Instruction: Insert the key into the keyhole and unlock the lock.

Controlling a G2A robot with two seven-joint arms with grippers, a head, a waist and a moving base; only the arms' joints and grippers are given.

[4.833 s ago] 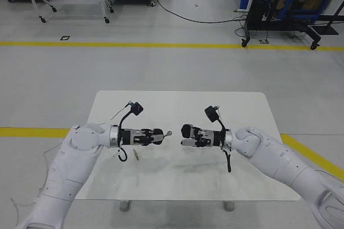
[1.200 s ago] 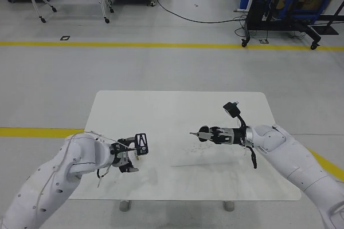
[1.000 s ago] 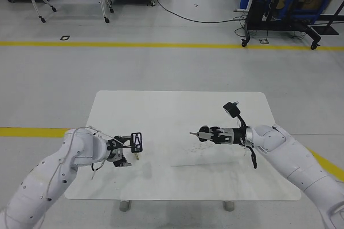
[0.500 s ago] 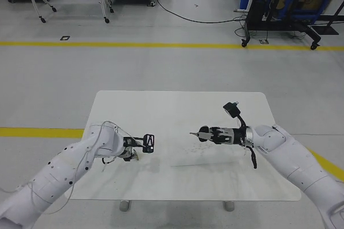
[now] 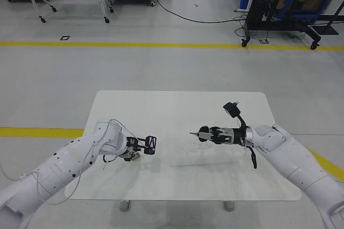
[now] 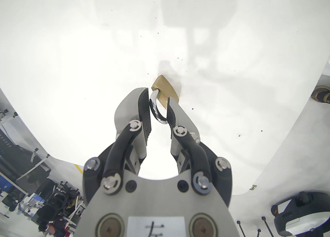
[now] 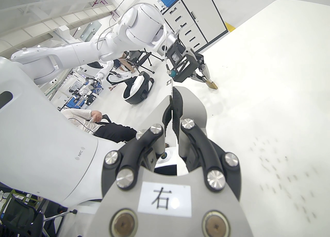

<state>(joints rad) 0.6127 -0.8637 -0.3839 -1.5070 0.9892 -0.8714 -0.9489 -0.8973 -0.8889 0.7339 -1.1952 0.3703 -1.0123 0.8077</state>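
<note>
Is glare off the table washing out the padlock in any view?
Left wrist view: the table glares white, but the brass padlock and its mirror-bright shackle stand out; right wrist view: the padlock reads clearly against the evenly lit table; top view: no glare.

**One character on each of my pincers**

Behind the fingers of my left pincer (image 6: 157, 96), on its grey base plate (image 6: 157, 193), sits a white sticker (image 6: 156, 226). It bears one black character, and the view's edge cuts off its lower part. My right pincer (image 7: 173, 93) carries a like white tag (image 7: 164, 199) in the same place behind the fingers. Its single black character is whole and plainly legible.
</note>
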